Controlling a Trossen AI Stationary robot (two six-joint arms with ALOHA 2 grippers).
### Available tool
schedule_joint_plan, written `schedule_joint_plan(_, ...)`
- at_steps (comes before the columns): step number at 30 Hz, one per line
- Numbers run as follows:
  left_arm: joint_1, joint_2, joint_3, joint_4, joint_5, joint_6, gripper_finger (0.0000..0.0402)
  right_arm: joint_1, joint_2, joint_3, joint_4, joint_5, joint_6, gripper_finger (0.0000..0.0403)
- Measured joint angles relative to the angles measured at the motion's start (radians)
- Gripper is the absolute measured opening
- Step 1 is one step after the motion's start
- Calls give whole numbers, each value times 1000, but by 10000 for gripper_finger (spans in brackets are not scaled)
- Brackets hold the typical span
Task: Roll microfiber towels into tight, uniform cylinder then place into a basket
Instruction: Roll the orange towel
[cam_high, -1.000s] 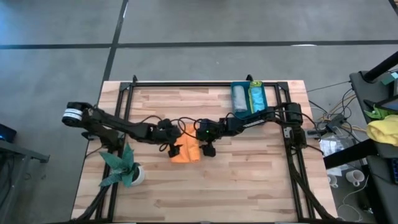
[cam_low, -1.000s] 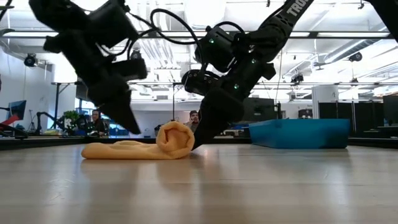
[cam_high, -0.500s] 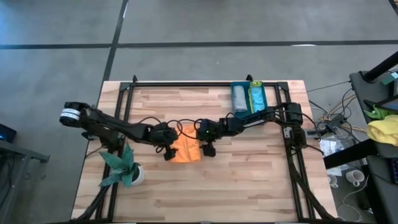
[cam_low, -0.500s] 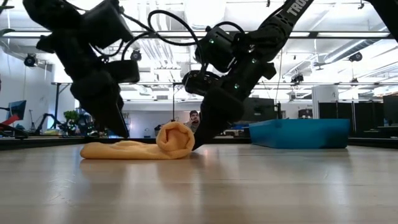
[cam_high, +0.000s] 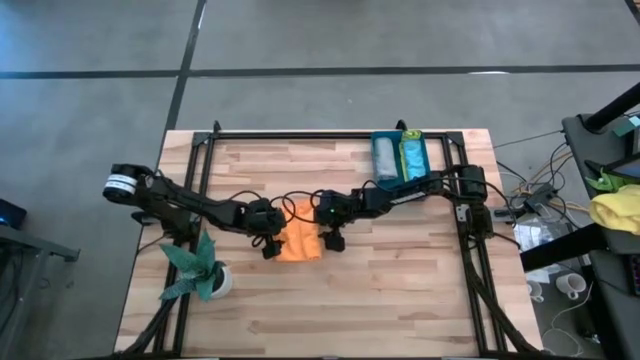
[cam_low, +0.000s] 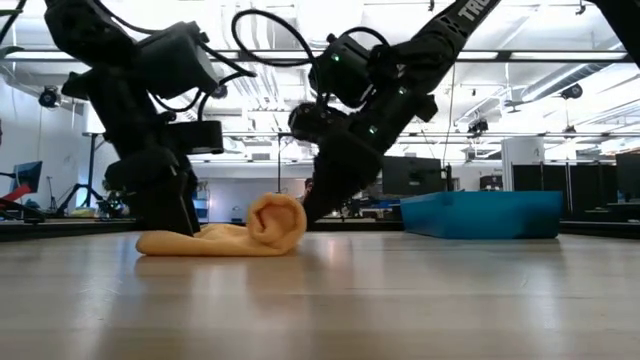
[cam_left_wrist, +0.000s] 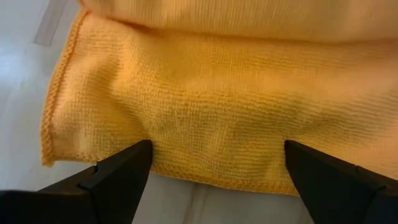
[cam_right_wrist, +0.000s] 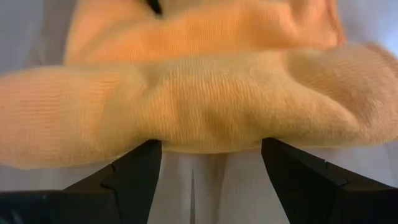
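An orange towel (cam_high: 299, 241) lies mid-table, half rolled: the roll (cam_low: 277, 221) sits at its right end and a flat tail (cam_low: 185, 240) stretches toward the table's left. My left gripper (cam_high: 268, 243) is open, with its fingertips down on the tail's end. My right gripper (cam_high: 330, 238) is open too, set against the roll's right side. The teal basket (cam_high: 373, 160) at the far right holds a grey roll (cam_high: 384, 158) and a turquoise roll (cam_high: 413, 156). My left gripper stands with both spread fingertips (cam_left_wrist: 127, 167) on the flat tail just inside its hemmed edge (cam_left_wrist: 165, 163). It comes from above, slanting down from the table's left. The single layer lies flat on the table. My right gripper has both spread fingertips (cam_right_wrist: 140, 167) against the lower side of the roll (cam_right_wrist: 205, 137), slanting down from the table's right. The fingers lie across the roll's length. The roll rests on the table.
A potted plant (cam_high: 200, 272) stands near the left front, beside my left arm. Black frame rails (cam_high: 330, 134) run along the table's far, left and right sides. Bare wood lies in front of the towel. The room with people shows behind in the low view.
My left gripper has come down, and slightly toward the table's left, from above the flat tail onto its end, tipping steeper as it went. It stays open. The roll and my right gripper have kept their places.
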Motion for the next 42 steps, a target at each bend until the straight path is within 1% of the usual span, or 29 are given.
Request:
schedule_joint_plan(9, 0, 1, 9, -11, 7, 1, 352, -1, 2, 60, 10, -1, -13, 274)
schedule_joint_plan(13, 0, 1, 9, -12, 9, 0, 352, -1, 48, 85, 14, -8, -22, 274)
schedule_joint_plan(15, 0, 1, 9, -12, 9, 0, 352, -1, 75, 113, 11, -22, -21, 274)
schedule_joint_plan(24, 0, 2, 9, -14, 14, 1, 352, 1, 148, 237, 9, -24, -26, 274)
schedule_joint_plan(29, 0, 1, 19, -20, 18, -3, 352, 1, 199, 272, 9, -27, -5, 274)
schedule_joint_plan(33, -1, -2, 24, -26, 28, -10, 352, -2, 211, 294, 10, -12, 10, 274)
schedule_joint_plan(36, -8, -10, 27, -48, 35, -43, 352, -9, 214, 301, 9, 38, 52, 274)
schedule_joint_plan(39, -13, -31, 27, -80, 37, -87, 352, -18, 216, 293, -11, 37, 80, 274)
schedule_joint_plan(42, -13, -77, 32, -125, 44, -149, 352, -17, 216, 278, -12, 38, 81, 274)
